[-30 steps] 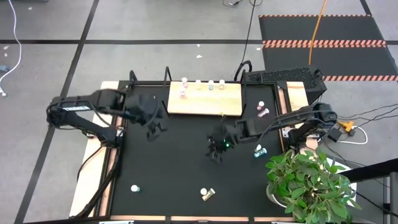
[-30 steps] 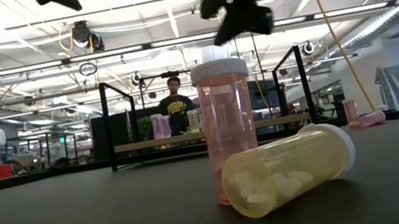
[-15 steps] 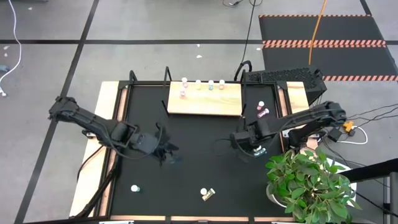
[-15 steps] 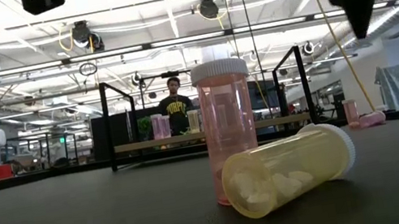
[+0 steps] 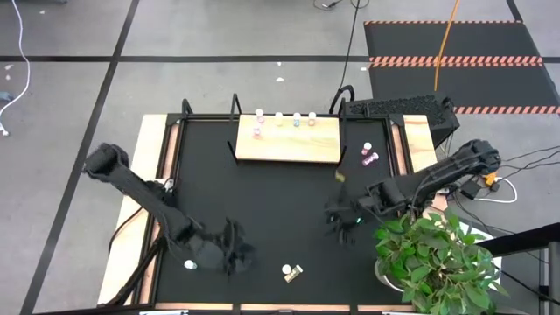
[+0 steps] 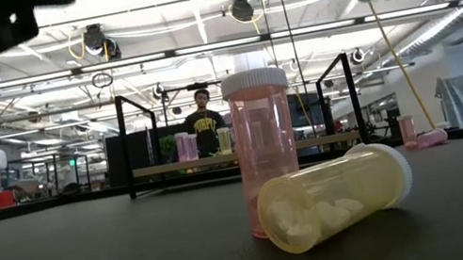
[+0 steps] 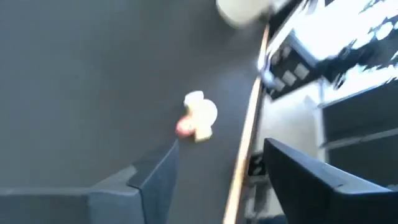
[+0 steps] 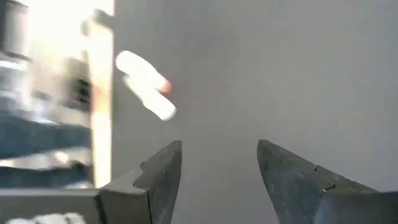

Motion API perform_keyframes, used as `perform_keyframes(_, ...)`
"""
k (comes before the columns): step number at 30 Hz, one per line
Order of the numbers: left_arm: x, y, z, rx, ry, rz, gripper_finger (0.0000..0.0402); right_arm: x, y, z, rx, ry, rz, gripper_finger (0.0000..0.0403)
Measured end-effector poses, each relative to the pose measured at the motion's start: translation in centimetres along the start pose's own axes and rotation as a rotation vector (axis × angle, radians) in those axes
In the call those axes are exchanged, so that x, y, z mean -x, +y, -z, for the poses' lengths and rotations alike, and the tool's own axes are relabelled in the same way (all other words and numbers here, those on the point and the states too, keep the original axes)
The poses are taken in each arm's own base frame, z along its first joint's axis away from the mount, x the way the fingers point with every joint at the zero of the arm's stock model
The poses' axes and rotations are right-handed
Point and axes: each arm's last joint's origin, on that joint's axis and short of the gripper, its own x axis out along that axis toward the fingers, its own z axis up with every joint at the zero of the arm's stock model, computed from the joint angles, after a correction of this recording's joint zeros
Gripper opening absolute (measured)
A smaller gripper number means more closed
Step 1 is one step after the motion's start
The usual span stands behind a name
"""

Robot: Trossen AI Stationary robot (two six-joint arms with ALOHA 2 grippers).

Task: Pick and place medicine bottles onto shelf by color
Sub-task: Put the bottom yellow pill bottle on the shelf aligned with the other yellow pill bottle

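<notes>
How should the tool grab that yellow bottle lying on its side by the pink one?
Grip the yellow bottle across the middle of its body, coming straight down. It lies flat, so its round sides are exposed, and the upright pink bottle blocks a low approach from behind.

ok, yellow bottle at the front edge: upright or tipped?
Tipped. The yellow bottle lies on its side against the upright pink bottle, cap sideways.

Centre of the high frame: you have bare black table between the shelf at top and the pink and yellow bottles at the bottom edge. Left gripper crowds lower left; right gripper and the plant block lower right.
</notes>
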Motion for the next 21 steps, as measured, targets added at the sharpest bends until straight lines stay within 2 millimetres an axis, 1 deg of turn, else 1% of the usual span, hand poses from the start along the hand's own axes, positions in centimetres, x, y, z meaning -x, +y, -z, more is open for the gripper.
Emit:
perform_keyframes(1, -0.7, -0.4, 0.7, -0.018, 0.006, 0.010, 0.0225, -1.0, 0.6, 0.1, 0.046, -0.059, -0.056, 0.0203)
perform_keyframes(3, -2.0, -1.4, 1.4, -0.010, 0.012, 0.033, 0.0216, -3.3, 1.4, 0.8, 0.136, -0.149, -0.135, 0.0203)
perform_keyframes(6, -2.9, -2.3, 2.3, -0.027, 0.038, 0.018, 0.0213, -6.4, 2.2, 1.7, 0.265, -0.223, -0.194, 0.0203)
perform_keyframes(9, -3.6, -2.5, 2.6, -0.035, 0.068, -0.036, 0.0212, -9.6, 1.8, 2.9, 0.373, -0.186, -0.162, 0.0203)
perform_keyframes(12, -3.7, -2.4, 2.0, -0.010, 0.102, -0.077, 0.0212, -12.4, 1.1, 3.9, 0.472, -0.129, -0.121, 0.0203)
perform_keyframes(15, -3.7, -1.9, 1.5, 0.027, 0.147, -0.098, 0.0212, -14.3, 0.8, 4.4, 0.560, -0.129, -0.116, 0.0211)
perform_keyframes(17, -3.6, -2.1, 1.2, 0.049, 0.171, -0.084, 0.0212, -15.3, 0.8, 4.7, 0.608, -0.142, -0.124, 0.0223)
perform_keyframes(19, -3.5, -2.5, 0.9, 0.067, 0.176, -0.058, 0.0212, -16.0, 1.0, 4.6, 0.647, -0.179, -0.175, 0.0237)
perform_keyframes(21, -3.5, -2.5, 1.0, 0.063, 0.183, -0.059, 0.0212, -16.5, 1.2, 4.6, 0.690, -0.209, -0.229, 0.0250)
